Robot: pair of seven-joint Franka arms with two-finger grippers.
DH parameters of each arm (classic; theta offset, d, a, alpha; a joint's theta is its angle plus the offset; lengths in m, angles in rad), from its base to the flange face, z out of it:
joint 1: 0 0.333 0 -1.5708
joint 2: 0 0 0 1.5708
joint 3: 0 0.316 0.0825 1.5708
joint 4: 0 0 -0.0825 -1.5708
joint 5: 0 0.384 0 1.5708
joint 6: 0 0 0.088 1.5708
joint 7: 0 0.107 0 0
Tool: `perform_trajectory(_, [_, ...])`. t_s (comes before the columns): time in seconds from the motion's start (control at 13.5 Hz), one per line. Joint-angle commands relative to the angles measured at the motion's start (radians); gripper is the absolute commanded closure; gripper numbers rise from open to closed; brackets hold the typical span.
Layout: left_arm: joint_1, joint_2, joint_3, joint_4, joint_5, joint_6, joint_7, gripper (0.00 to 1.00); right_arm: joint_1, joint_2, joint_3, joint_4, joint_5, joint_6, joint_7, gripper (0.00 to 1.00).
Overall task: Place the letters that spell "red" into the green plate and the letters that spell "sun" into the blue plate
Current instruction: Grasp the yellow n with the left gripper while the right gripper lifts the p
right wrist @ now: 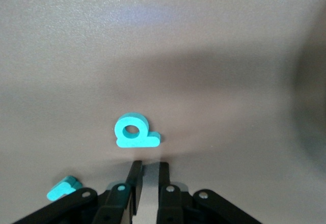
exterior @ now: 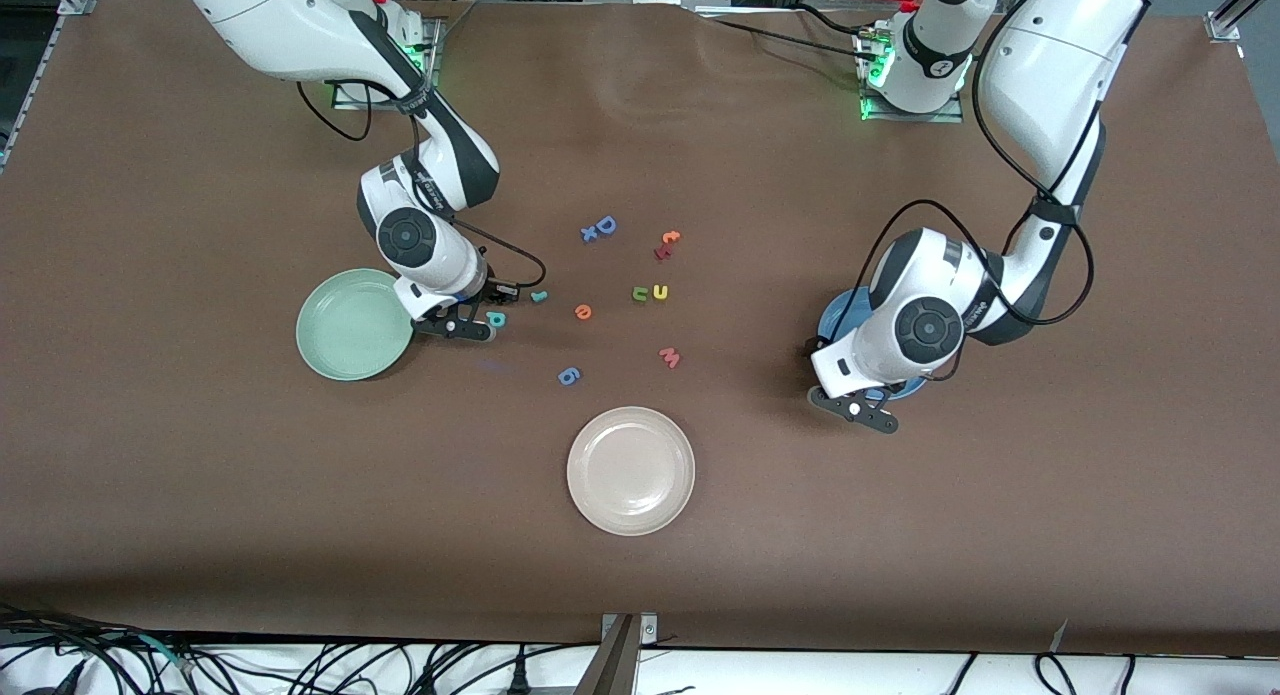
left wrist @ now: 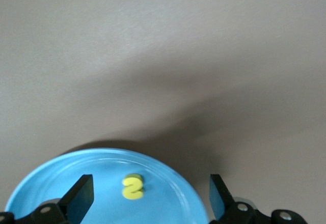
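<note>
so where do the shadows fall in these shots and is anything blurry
Front view: even light, a darker band along the table's near edge. Left wrist view: a broad soft shadow on the table above the round blue plate; the small yellow foam "s" looks sharp. Right wrist view: a dim band above the teal foam "d", which is crisp.

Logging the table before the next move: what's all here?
green plate: one, mint, toward the right arm's end
blue plate: one, blue, toward the left arm's end
cream plate: one, beige, nearest the front camera
s: one, yellow, in the blue plate
u, n: yellow, green, side by side mid-table
d, r, e: teal, teal, orange, beside the green plate
spare letters: blue D, red-orange pair, pink w, blue 6
left gripper: open, over the blue plate
right gripper: shut, empty, at the d
</note>
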Motion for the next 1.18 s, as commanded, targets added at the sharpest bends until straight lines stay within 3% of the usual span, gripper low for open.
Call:
perform_trajectory(0.0, [-0.070,-0.037,0.004,-0.006,0.022,-0.035,-0.124,0.01,0.001,-0.015,0.005,0.022,-0.012,-0.009,0.002,0.80])
perform_trajectory(0.37, [-0.181,-0.036,0.002,-0.006,0.019,-0.024,-0.397,0.01,0.001,-0.027,0.005,0.031,-0.056,0.013,-0.004,0.75])
perform_trajectory(0.44, [-0.183,-0.036,0.002,-0.006,0.019,-0.024,-0.403,0.01,0.001,-0.026,0.005,0.031,-0.081,0.024,-0.004,0.66])
perform_trajectory(0.52, [-0.192,-0.034,0.002,-0.006,0.018,-0.024,-0.406,0.01,0.001,-0.026,0.005,0.031,-0.086,0.024,-0.004,0.64])
perform_trajectory(1.11, [-0.287,0.001,0.004,-0.010,-0.056,0.011,-0.495,0.03,0.001,0.012,0.002,0.031,-0.126,0.086,-0.004,0.62])
